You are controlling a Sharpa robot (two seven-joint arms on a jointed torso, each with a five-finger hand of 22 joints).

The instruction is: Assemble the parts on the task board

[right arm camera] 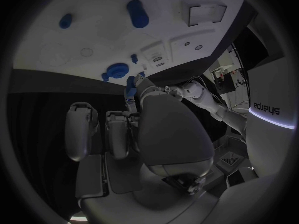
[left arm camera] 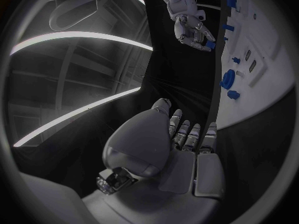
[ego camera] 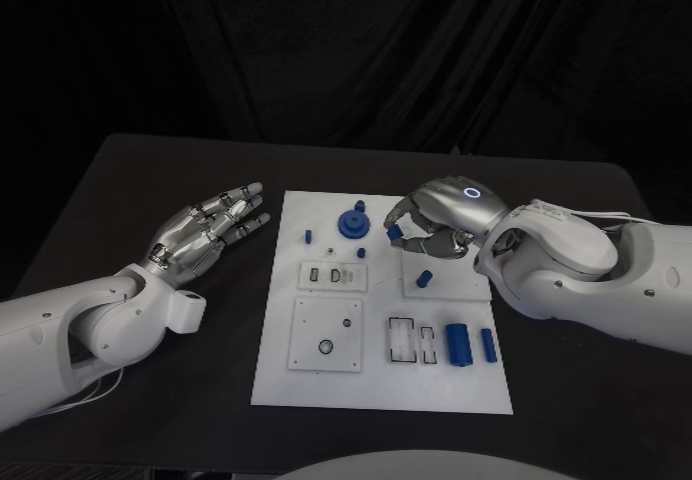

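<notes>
The white task board (ego camera: 382, 385) lies in the middle of the black table. My right hand (ego camera: 440, 218) hovers over the board's far right part, fingers curled, and pinches a small blue part (ego camera: 395, 232); the right wrist view shows that blue part (right arm camera: 130, 84) at its fingertips. A round blue knob (ego camera: 355, 221) stands just left of that hand. A small blue peg (ego camera: 307, 237) and a short blue cylinder (ego camera: 424, 278) also stand on the board. My left hand (ego camera: 209, 228) hangs open and holds nothing, left of the board's far corner.
Two longer blue cylinders (ego camera: 459, 343) lie side by side at the board's near right, beside slotted white blocks (ego camera: 410, 340). A square white plate with holes (ego camera: 327, 333) sits at the near left. Bare black table (ego camera: 144, 180) runs around the board on all sides.
</notes>
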